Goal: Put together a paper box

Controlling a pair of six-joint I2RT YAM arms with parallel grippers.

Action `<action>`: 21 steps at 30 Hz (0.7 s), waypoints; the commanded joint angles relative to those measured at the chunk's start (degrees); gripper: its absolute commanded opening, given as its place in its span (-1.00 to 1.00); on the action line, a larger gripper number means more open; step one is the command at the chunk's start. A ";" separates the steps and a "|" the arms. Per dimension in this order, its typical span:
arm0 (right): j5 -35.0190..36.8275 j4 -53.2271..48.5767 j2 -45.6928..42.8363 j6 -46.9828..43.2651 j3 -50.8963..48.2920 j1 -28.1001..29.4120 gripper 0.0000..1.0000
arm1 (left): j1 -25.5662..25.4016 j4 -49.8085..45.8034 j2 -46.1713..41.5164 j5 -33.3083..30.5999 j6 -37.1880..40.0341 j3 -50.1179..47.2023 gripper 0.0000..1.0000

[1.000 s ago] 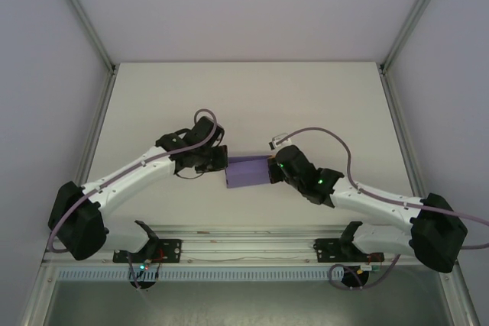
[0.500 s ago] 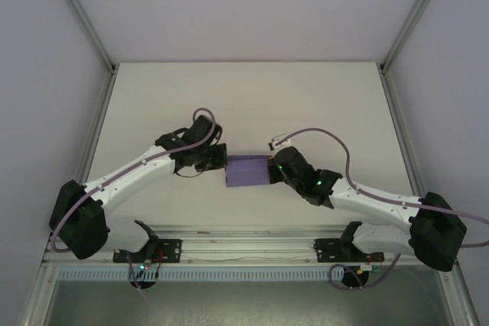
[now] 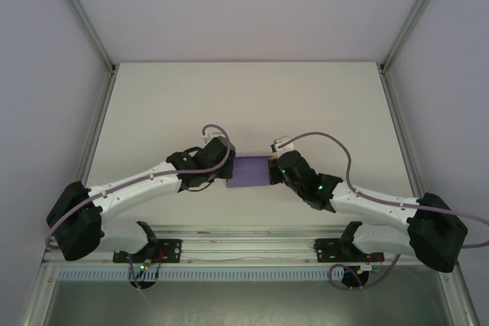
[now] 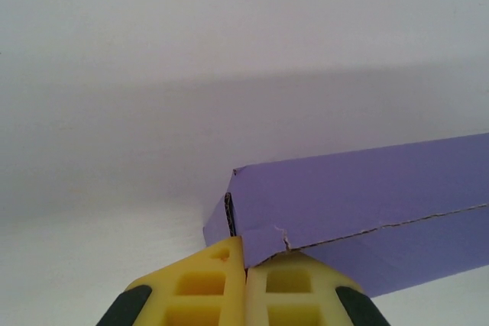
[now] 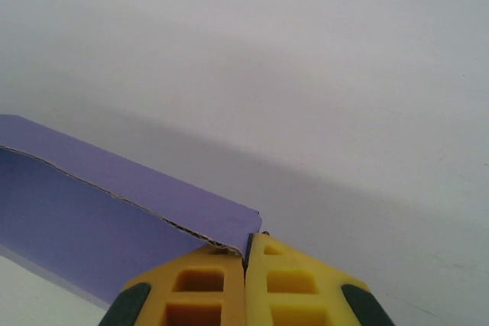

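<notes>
The lavender paper box [image 3: 249, 172] lies between my two arms at the middle of the white table, folded into a small rectangular shape. My left gripper [image 3: 228, 169] sits at its left end. In the left wrist view the yellow fingers [image 4: 202, 284] are pressed together at the box's [image 4: 359, 196] near corner, with a torn-edged flap running into the seam of the gripper [image 4: 244, 253]. My right gripper [image 3: 270, 171] is at the box's right end. In the right wrist view its jaws [image 5: 245, 246] are shut, and the box's [image 5: 92, 219] card edge ends in the seam.
The white table [image 3: 244, 97] stretches bare behind the box, with white walls and metal frame posts [image 3: 80, 13] on both sides. A metal rail [image 3: 244, 246] with the arm bases runs along the near edge.
My left wrist has swung right and nearer, its gripper staying at the box's left end. The box has stayed in about the same place. The right arm has barely moved.
</notes>
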 commanded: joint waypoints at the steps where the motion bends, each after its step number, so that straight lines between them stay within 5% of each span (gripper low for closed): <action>1: -3.53 -6.73 0.71 2.32 -2.21 0.86 -0.87 | -0.85 -5.38 3.36 1.26 -1.19 -4.67 -1.00; 5: -3.63 -9.20 -3.07 4.88 0.69 0.86 -0.63 | -1.25 -4.79 1.99 0.44 -1.24 -4.99 -1.00; 7: -3.71 -10.04 -4.59 5.96 2.32 0.90 -0.34 | -1.63 -3.96 1.26 -0.24 -1.32 -5.31 -1.00; 17: 2.15 -12.11 -6.34 9.96 7.62 0.86 0.16 | -7.29 1.07 -0.66 -8.28 -0.99 -7.48 -1.00; 21: 3.99 -13.47 -5.49 13.36 8.94 0.80 0.19 | -8.08 2.52 -0.86 -9.86 -0.72 -8.76 -1.00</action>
